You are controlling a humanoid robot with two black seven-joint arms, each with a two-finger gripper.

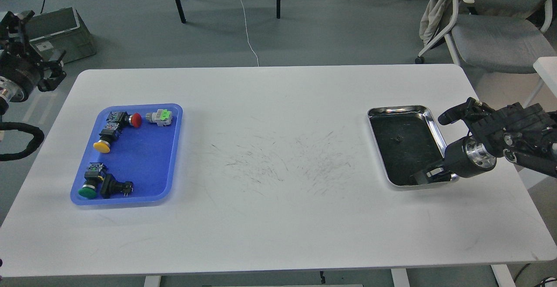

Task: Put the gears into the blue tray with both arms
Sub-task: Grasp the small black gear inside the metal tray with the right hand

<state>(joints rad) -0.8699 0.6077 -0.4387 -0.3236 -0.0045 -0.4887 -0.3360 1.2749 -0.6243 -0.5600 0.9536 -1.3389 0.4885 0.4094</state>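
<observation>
Table [278,217]: white, scuffed with dark marks at centre.

Blue tray [172,148]: left part of table. Holds five push-button switches: red cap [135,120] and grey-green one [159,117] at the far end, yellow cap [101,146] just below them, green cap [88,191] and an all-black one [114,187] side by side at the near end. No gear can be made out in it.

Steel tray [431,124]: right part of table, well apart from the blue tray; shiny rim, dark inside. One gear [396,138] lies near the middle of its floor, a tiny dark speck against the dark bottom.

Right gripper [424,176]: reaches in from the right edge, tip down inside the steel tray's near right corner, apart from the gear. Seen dark against the dark floor; fingers cannot be told apart, so open or closed cannot be told.

Left gripper [19,19]: at the left edge, off the table and raised over the floor, well clear of the blue tray. Small and dark; its spread cannot be told.
</observation>
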